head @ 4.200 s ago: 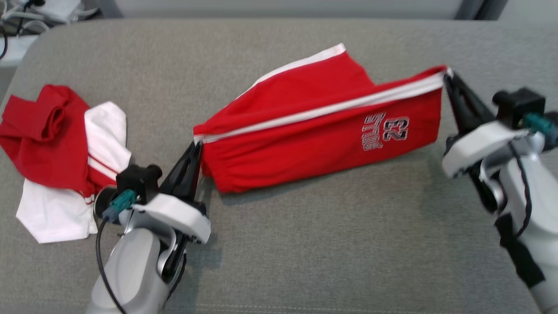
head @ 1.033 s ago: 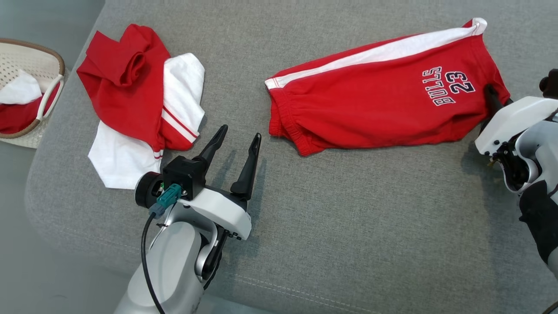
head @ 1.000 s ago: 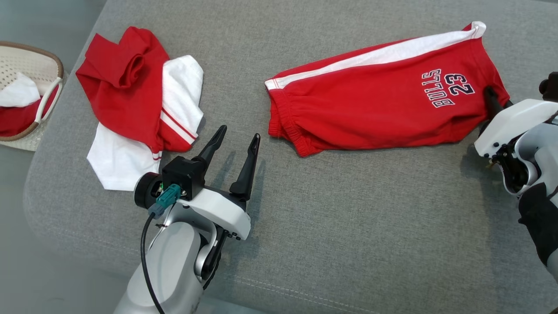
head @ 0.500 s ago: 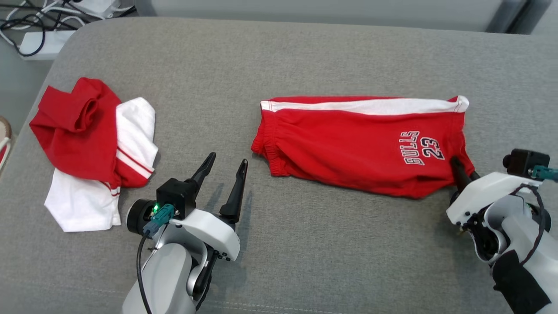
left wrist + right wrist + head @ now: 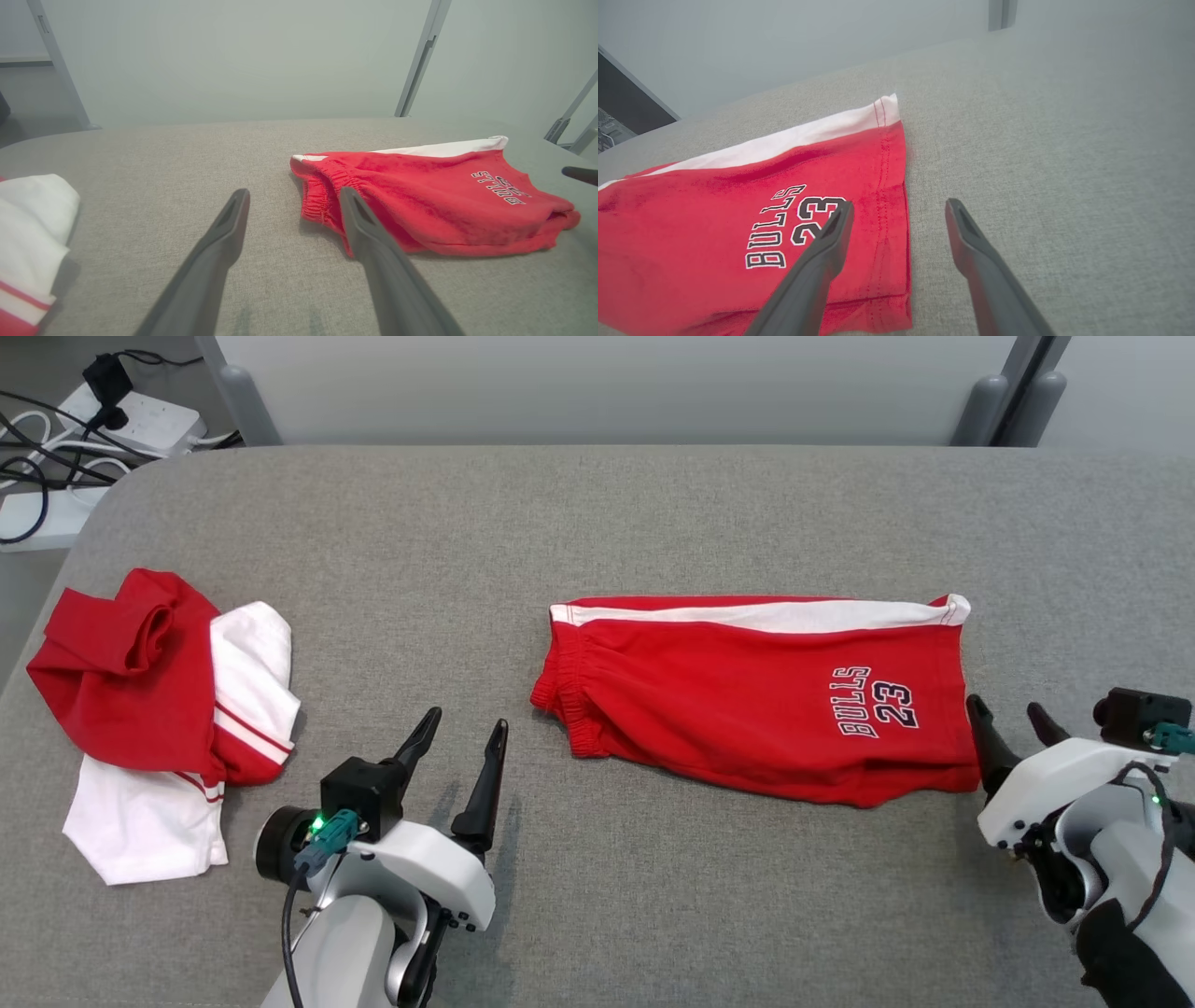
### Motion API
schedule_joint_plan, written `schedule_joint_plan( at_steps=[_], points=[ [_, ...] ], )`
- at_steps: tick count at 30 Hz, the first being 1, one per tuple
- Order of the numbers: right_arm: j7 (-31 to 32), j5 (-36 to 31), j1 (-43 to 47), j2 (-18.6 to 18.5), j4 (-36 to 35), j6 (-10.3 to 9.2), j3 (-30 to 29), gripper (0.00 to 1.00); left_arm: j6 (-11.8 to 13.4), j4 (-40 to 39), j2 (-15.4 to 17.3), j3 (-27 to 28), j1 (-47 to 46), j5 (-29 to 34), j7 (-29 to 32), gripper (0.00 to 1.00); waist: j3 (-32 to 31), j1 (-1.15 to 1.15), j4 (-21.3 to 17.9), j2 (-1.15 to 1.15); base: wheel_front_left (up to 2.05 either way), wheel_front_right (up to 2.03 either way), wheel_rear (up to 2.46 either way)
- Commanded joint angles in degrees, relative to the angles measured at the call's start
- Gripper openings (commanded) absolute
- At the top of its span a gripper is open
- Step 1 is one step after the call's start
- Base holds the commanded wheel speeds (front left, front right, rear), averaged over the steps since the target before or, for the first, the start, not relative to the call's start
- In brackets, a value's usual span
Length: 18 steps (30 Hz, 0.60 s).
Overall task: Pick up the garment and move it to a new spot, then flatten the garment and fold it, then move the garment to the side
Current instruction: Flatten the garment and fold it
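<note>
My right pincer [image 5: 1004,706] has just let go of the red shorts [image 5: 738,709] at the leg hem and stands spread just beside it. My left pincer [image 5: 467,720] is spread too, empty, near the waistband. The shorts lie fairly flat mid-table, so I judge placing done and folding next. The grey fabric table [image 5: 653,513] also carries a crumpled red-and-white garment [image 5: 159,709]. Beyond it are a pale wall [image 5: 607,383] and a power strip [image 5: 140,415].
</note>
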Motion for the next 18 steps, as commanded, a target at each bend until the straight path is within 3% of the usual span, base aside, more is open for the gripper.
schedule_joint_plan(
  at_steps=[1,8,18],
  points=[
    [-1.17,-1.54,-0.43,-1.07,-0.7,0.08,0.07,1.0,-0.13,-1.02,1.31,2.13,-0.02,0.35,-0.51,1.0,-0.73,0.0,-0.21,0.0,0.0,0.0,0.0],
    [-1.23,-12.69,2.14,-2.8,-8.48,0.08,-9.42,1.0,0.55,-3.15,1.31,4.63,3.45,0.74,-0.51,1.0,-3.24,0.0,-1.06,0.0,0.0,0.0,0.0],
    [-1.24,-22.74,9.65,1.33,-13.16,0.08,-21.55,1.0,2.07,-13.5,1.31,6.04,10.77,2.27,-0.51,1.0,-2.77,0.0,0.76,0.0,0.0,0.0,0.0]
  ],
)
